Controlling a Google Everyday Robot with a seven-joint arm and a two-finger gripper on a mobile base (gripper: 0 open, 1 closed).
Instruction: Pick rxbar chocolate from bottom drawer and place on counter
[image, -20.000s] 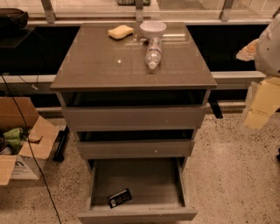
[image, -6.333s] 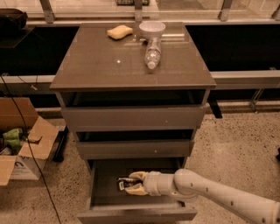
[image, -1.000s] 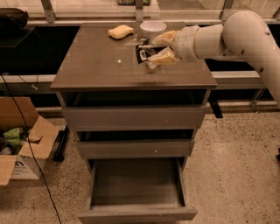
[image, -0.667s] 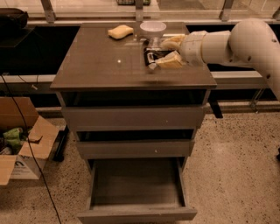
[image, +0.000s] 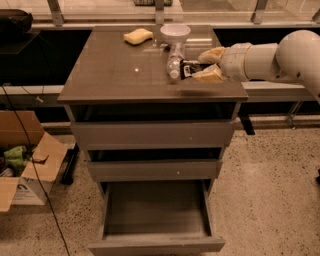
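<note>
The rxbar chocolate (image: 186, 69), half hidden, is gripped by the claw (image: 198, 67) over the counter (image: 125, 70).

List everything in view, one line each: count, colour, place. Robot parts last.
counter: one, glossy grey-brown, top of the cabinet
upper drawers: two, grey, under the counter
bottom drawer: one, grey, pulled open, nothing visible inside
sponge: one, yellow, back of the counter
bowl: one, white, right of the sponge
plastic bottle: one, clear, lying in front of the bowl
rxbar chocolate: one, black with a white patch, right of the bottle
cardboard box: one, brown, on the floor at left
gripper: one, tan, shut on the rxbar chocolate at the counter's right side
arm: one, white, from the right
</note>
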